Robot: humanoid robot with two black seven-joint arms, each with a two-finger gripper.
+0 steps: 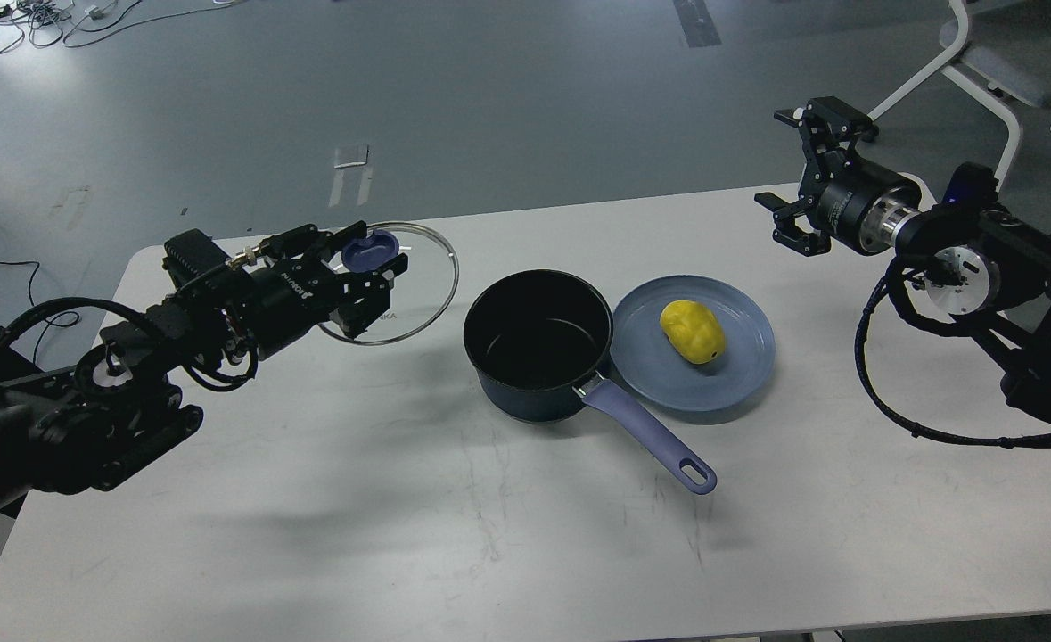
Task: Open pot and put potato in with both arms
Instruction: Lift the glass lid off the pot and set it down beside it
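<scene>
White table [507,535] as the working surface, rounded at the corners, faintly scuffed and scratched in front of the pot [538,346]. Pot near the middle of it, uncovered, black inside, lavender handle [650,437] running toward the near right and ending in a loop hole. Touching or just overlapping the pot's right rim: a flat blue-grey plate [739,374], with the yellow potato [693,332] lying on it, small dark spot facing front. Left of the pot, a clear glass lid [427,294] with a blue knob [369,251], tilted, apparently lifted off the table. Left gripper [366,272] at that knob, fingers either side and seemingly clamped on it, though dark against dark here and hard to confirm. Right gripper [801,169] well to the right of the pot and beyond the plate, raised above the table's far edge, jaws spread apart, nothing between them. Behind the table, grey floor [489,107] with pale tape marks [351,169]. Loose cables [35,22] far to the left of the pot at the room's back. White chair frame [989,98] at the far right.
</scene>
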